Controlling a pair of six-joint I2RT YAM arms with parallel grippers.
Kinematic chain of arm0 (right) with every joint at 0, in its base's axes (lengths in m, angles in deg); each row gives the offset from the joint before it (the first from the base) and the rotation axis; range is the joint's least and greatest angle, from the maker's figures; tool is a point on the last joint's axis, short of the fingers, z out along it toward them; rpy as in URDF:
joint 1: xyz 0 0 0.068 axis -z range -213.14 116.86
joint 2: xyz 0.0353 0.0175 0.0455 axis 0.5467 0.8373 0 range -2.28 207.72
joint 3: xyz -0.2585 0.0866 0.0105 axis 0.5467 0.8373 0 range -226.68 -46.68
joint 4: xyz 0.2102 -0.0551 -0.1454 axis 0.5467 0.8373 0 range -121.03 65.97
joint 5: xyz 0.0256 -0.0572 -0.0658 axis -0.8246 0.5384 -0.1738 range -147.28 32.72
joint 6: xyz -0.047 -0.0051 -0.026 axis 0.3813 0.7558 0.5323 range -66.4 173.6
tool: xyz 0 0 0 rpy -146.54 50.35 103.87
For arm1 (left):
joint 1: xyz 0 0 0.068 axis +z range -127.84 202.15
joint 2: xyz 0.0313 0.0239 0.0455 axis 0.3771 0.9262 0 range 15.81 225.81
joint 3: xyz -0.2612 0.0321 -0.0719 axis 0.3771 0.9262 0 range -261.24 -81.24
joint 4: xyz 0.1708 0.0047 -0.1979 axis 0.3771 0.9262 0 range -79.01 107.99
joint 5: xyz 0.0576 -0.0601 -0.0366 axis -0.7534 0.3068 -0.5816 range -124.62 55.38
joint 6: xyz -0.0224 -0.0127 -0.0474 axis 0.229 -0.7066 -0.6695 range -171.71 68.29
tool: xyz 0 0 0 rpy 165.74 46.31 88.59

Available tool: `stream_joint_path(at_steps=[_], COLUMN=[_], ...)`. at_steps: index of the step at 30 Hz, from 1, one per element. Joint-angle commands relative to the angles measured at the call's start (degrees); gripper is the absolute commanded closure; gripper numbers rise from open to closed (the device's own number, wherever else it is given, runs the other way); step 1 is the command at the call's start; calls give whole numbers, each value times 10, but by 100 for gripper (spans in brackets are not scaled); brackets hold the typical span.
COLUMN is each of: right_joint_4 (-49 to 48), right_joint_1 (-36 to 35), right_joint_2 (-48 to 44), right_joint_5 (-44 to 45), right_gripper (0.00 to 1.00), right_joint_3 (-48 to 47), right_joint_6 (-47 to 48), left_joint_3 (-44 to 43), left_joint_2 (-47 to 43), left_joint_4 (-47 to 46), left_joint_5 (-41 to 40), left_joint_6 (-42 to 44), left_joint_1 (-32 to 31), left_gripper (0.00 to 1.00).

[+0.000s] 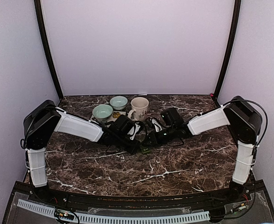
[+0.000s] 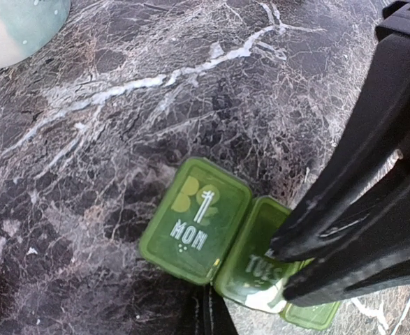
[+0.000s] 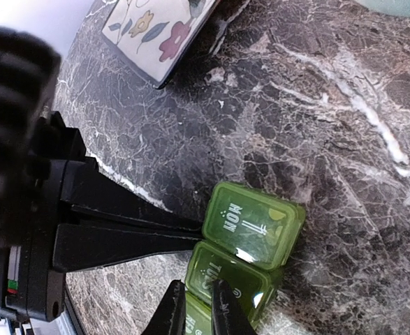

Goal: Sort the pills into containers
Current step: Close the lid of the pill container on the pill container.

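The two arms lean in towards each other over the dark marbled bench, and both tips meet at a small green pill box lying flat near the middle of it. All the lids I can see on the box are down. The end one reads MON, the next TUE, and a third compartment shows only partly beyond that.

The left pincer is closed, its fingers pressed together. Its tip sits at the edge of the box, about where the MON and TUE lids meet.

The right pincer comes in from the other side and hangs over the TUE lid, right at its surface. A narrow gap shows between its fingers. I cannot tell from here whether they pinch part of the lid or grip nothing.

Behind the arms, towards the back wall, two pale green bowls stand close together. Just to their right is a cream mug with a flower pattern. All three stand apart from the pill box, and I cannot make out what is in them.
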Motion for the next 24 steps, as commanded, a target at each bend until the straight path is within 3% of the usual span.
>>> stream_joint_path(at_steps=[1, 17, 24], right_joint_4=[15, 167, 190], right_joint_1=[2, -11, -19], right_joint_2=[18, 54, 60], right_joint_5=[-8, 47, 60], right_gripper=[86, 86, 86], right_joint_3=[-27, -106, -113], right_joint_6=[-1, 68, 78], left_joint_3=[-4, -7, -5], left_joint_2=[-8, -7, -8], left_joint_4=[-1, -3, 2], left_joint_5=[0, 0, 1], left_joint_6=[2, 6, 0], left_joint_1=[4, 4, 4], left_gripper=[100, 100, 100])
